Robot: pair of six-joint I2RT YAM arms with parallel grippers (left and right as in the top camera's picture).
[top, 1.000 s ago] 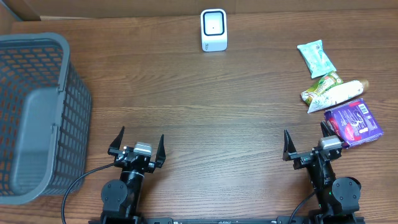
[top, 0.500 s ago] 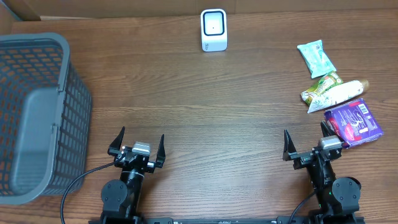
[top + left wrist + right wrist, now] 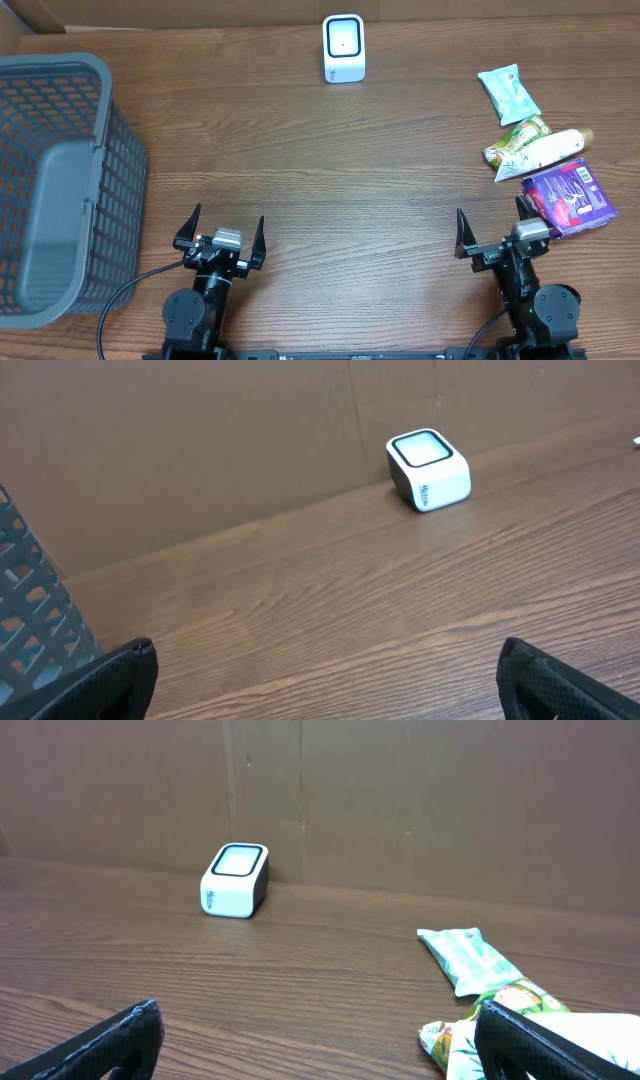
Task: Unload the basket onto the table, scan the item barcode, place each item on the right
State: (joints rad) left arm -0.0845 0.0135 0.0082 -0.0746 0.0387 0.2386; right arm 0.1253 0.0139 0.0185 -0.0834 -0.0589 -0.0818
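Mesh basket (image 3: pixel 120 190) left of scanner (image 3: pixel 343 47)

Crops the basket (image 3: pixel 120 180) at the overhead view's left edge; leaves only a mesh corner (image 3: pixel 30 625) in the left wrist view. Cuts the yellow-green packet (image 3: pixel 450 1042) and white packet (image 3: pixel 600 1025) at the right wrist view's bottom. Cannot read any packet print.
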